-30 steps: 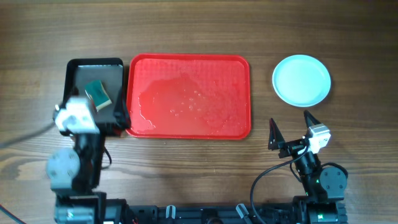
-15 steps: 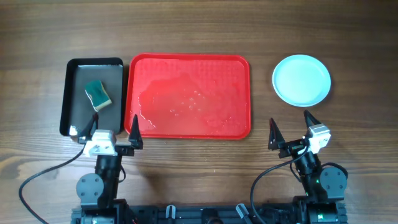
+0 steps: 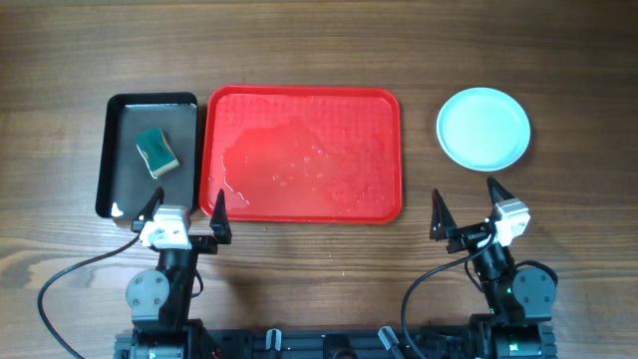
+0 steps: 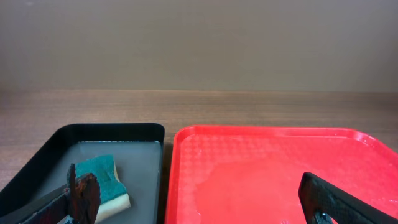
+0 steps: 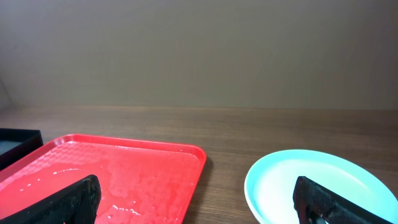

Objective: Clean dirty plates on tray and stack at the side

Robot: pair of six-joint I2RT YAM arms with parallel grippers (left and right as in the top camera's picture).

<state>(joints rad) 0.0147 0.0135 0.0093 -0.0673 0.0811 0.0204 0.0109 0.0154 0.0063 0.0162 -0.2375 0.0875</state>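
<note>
The red tray (image 3: 303,155) lies mid-table, wet and holding no plates; it also shows in the left wrist view (image 4: 267,168) and right wrist view (image 5: 112,171). A pale aqua plate stack (image 3: 483,129) sits to the tray's right, seen too in the right wrist view (image 5: 323,183); I cannot tell how many plates it holds. My left gripper (image 3: 184,211) is open and empty at the near edge between the black tray and red tray. My right gripper (image 3: 467,207) is open and empty, just in front of the plates.
A black tray (image 3: 150,155) left of the red tray holds a green and yellow sponge (image 3: 157,152), also in the left wrist view (image 4: 109,183). Bare wooden table surrounds everything.
My left arm has come down almost straight in front of the black tray, leaving the sponge in the black tray. The right arm has not moved.
</note>
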